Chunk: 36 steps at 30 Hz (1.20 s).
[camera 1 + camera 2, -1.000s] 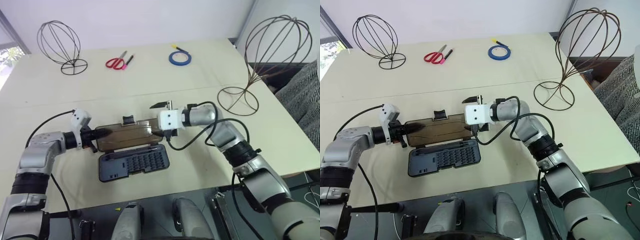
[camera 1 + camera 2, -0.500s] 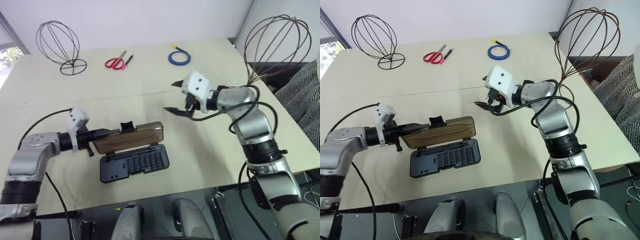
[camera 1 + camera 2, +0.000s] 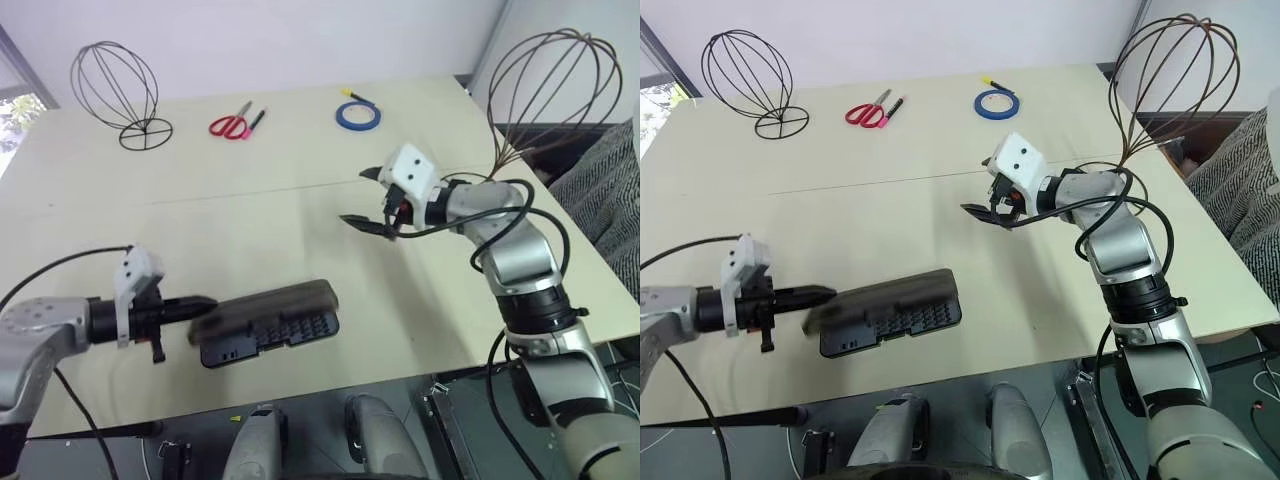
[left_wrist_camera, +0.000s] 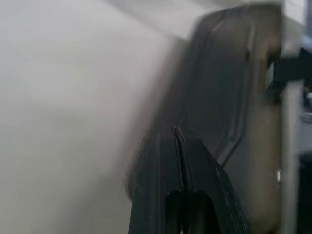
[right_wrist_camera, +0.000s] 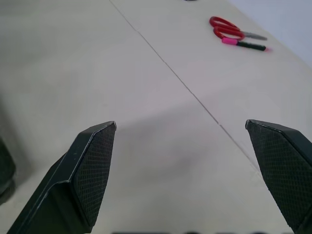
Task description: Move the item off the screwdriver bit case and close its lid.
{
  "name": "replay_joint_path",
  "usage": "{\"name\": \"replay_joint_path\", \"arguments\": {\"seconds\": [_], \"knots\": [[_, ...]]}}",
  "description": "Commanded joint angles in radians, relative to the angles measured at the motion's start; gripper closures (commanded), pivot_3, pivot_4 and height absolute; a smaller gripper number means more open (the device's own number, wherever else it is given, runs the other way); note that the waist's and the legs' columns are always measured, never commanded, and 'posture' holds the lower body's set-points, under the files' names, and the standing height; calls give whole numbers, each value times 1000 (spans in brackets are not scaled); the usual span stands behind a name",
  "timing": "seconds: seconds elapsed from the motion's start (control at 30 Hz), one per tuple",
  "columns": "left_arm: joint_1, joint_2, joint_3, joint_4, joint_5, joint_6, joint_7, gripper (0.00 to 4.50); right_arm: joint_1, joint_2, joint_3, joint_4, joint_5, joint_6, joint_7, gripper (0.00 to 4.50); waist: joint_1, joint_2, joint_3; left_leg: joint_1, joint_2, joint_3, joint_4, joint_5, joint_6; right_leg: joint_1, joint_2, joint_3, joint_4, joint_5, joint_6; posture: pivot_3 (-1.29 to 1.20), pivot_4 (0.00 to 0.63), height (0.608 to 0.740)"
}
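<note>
Bench (image 3: 300, 160): pale cream top, a thin seam running across it.

Bit case (image 3: 268, 336): dark blue-grey, lay near the bench's front edge, rows of bits visible at its front. Lid (image 3: 262, 306): smoky brown, blurred, tipped low over the case; whether fully shut could not be told.

Left gripper (image 3: 205, 303): black fingers pressed together, level with the bench, tips at the lid's left end; contact could not be told. Nothing seen held.

Right gripper (image 3: 366, 198): fingers spread wide, empty, raised above the middle of the bench, well apart from the case, pointing toward the robot's left.

Wire head cage (image 3: 545, 95): brown, tall, stood at the bench's right edge, well apart from the case, its lower stem hidden behind the right arm.

Black wire stand (image 3: 117, 88): far left corner, upright on its ring base.

Scissors (image 3: 232, 124): red handles, far side, a pen (image 3: 256, 120) just beside them.

Tape roll (image 3: 359, 113): blue, far side, right of the scissors.
</note>
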Motion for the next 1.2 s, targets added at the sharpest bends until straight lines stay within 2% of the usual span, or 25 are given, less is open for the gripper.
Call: {"name": "replay_joint_path", "arguments": {"seconds": [0.03, 0.17, 0.2, 0.27, 0.4, 0.47, 0.5, 0.77, 1.03, 1.2], "knots": [[16, 26, 61, -34, -34, 7, -10, 4500, 4, 21, -32, -69, 67, 108, -24, 66, 2, 0, 0, 0, 0, 0, 0, 0, 0, 0, 0, 0, 0, 0, 0, 0, 150, 740], [-71, 29, 31, 33, -27, -5, 3, 4500, 10, 55, -46, -147, 179, 361, -46, 66, 5, 0, 0, 0, -1, 0, 0, 0, 0, 1, 0, 0, 0, 0, -1, 0, 150, 740], [-113, 25, 13, 59, -22, -9, 5, 4500, 6, 66, -57, -173, 222, 446, -51, 297, 5, 0, 0, 0, -1, 0, 0, 0, 0, 1, 0, 0, 0, 0, -1, 0, 150, 740], [-207, 17, -33, 116, -6, -20, 2, 4500, -1, 79, -81, -237, 322, 618, -44, 956, 6, 0, 0, -1, -1, 0, 1, 0, 0, 0, 1, -1, -1, 0, -1, 0, 150, 740], [-397, -12, -165, 250, 59, -78, -41, 4500, -12, 136, -153, -375, 527, 986, -43, 2972, 4, 0, 0, -3, -1, 0, 1, 0, 0, 0, 1, -1, -1, 1, 1, 0, 150, 740], [-477, -39, -229, 318, 96, -110, -67, 4500, 0, 160, -156, -398, 618, 1071, -73, 4086, 2, 0, 0, -4, -1, 0, 1, 0, 0, -1, 1, -2, -2, 2, 3, 0, 150, 740], [-509, -52, -260, 348, 113, -126, -84, 4500, 13, 162, -148, -399, 671, 1086, -96, 4463, 1, 0, 0, -4, -1, 0, 1, 0, 0, -1, 1, -2, -2, 2, 3, 0, 150, 740], [-651, -136, -444, 548, 249, -247, -207, 4500, 137, 176, -39, -290, 997, 1088, -387, 4463, -1, 0, 0, -10, -1, 0, 1, 0, 0, -5, 2, -2, -3, 2, 3, 0, 150, 740], [-657, -175, -493, 560, 293, -272, -257, 4500, 260, 265, 46, -251, 1184, 1088, -707, 4463, 0, -1, 0, -14, -1, 0, 3, 0, 0, -11, 1, -2, 2, 2, 4, 0, 150, 740], [-654, -190, -497, 550, 303, -271, -263, 4500, 323, 349, 37, -233, 1245, 1088, -924, 4463, 0, -1, 0, -14, -1, 0, 4, 0, 0, -11, 2, -2, 3, 2, 4, 0, 150, 740]]}}
